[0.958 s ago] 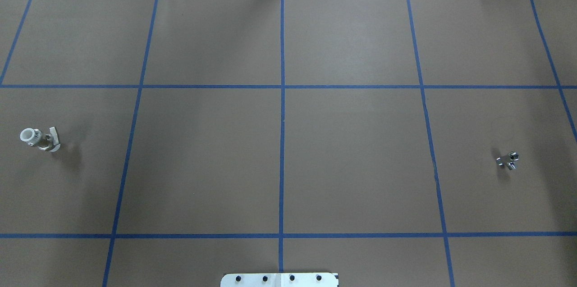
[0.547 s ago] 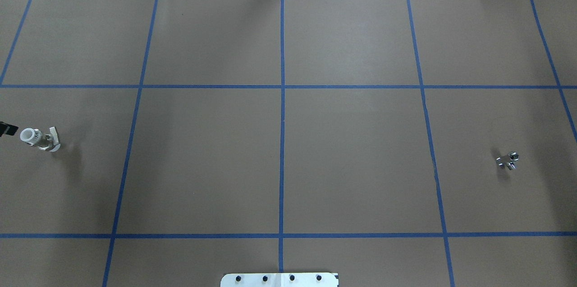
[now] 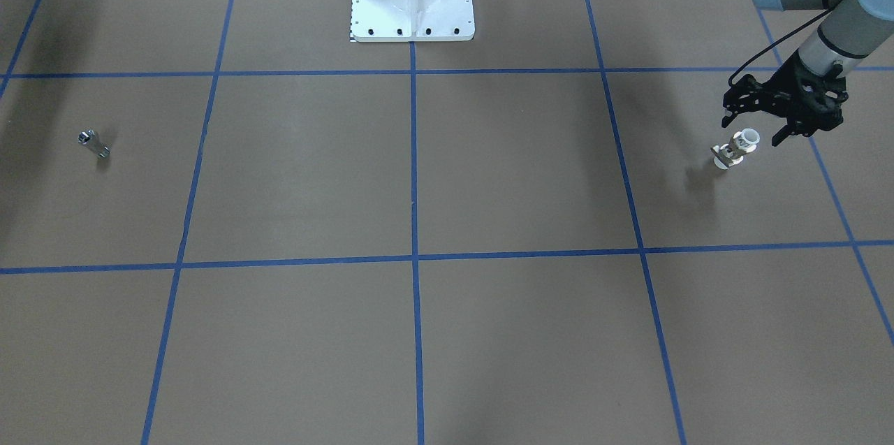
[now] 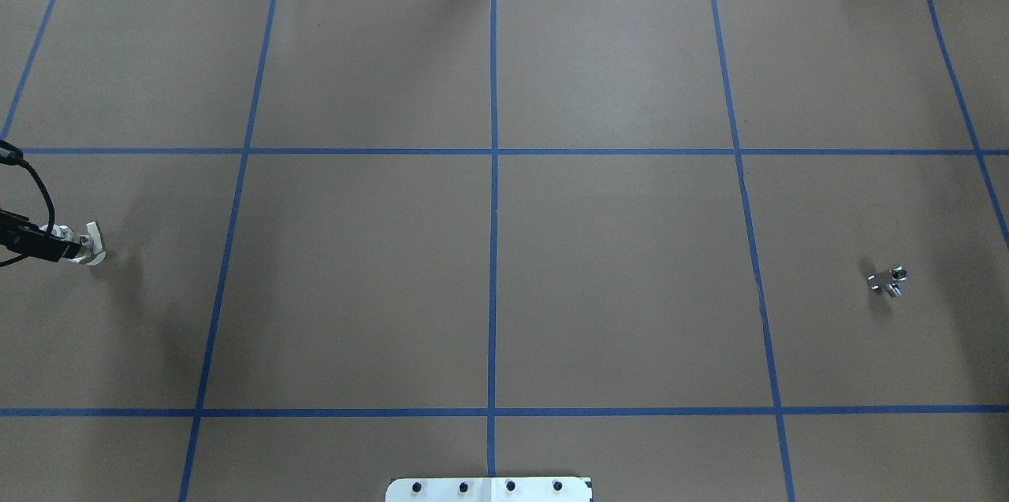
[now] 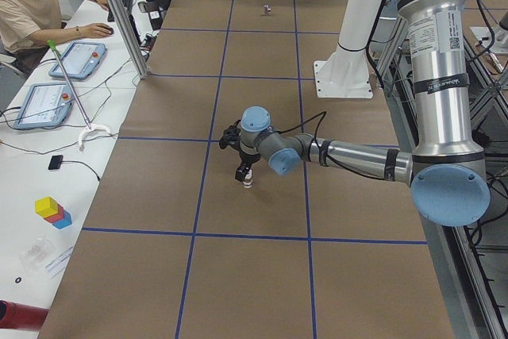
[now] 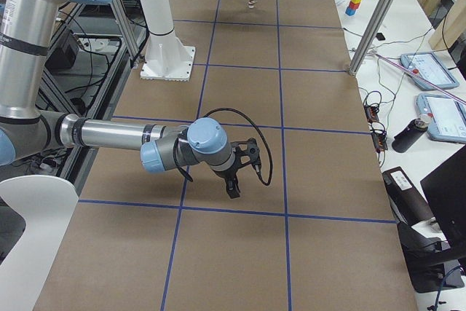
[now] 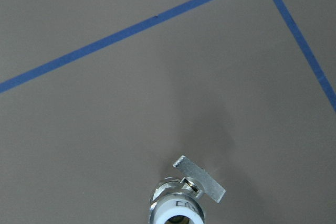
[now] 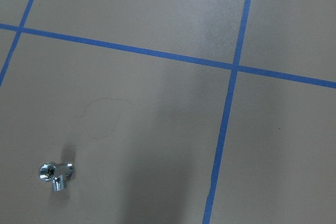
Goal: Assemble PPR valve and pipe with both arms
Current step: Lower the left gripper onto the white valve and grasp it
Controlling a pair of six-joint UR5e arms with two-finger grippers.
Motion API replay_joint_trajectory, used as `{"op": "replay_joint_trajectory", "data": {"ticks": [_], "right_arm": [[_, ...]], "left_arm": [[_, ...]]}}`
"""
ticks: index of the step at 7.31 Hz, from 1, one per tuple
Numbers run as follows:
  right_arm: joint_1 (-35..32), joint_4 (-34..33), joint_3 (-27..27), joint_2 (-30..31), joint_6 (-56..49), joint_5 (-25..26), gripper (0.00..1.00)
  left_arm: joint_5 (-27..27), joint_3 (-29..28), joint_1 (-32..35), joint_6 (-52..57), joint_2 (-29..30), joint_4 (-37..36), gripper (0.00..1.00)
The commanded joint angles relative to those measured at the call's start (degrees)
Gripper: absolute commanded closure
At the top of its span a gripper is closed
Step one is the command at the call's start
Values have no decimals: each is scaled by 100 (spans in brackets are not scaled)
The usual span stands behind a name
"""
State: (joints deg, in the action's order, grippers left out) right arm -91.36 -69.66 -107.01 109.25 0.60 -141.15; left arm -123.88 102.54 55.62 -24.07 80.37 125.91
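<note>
The PPR valve point(image 3: 733, 150) sits at the table's point(image 3: 489, 186) left, the left gripper point(image 3: 753, 132) spread wide about its white mouth, seemingly not touching. The pipe point(image 4: 891, 281) lies far right; the right gripper is open above the table.

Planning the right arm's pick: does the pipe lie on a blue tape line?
No, the pipe lies on bare brown paper, apart from every tape line.
</note>
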Motion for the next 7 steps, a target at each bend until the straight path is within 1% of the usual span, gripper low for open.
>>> {"op": "replay_joint_trajectory", "data": {"ticks": [1,4,5,7], "right_arm": [[-4,-4,4,0,-7,0,0],[-4,-4,4,0,2,0,0],[-4,-4,4,0,-7,0,0],[-4,-4,4,0,10,-9,0]], "left_arm": [[84,-216,-51,-10,145,48,1],[119,-357,-156,-19,216,48,1],[119,-358,-165,-19,216,48,11],[119,-358,-156,-19,216,56,63]]}}
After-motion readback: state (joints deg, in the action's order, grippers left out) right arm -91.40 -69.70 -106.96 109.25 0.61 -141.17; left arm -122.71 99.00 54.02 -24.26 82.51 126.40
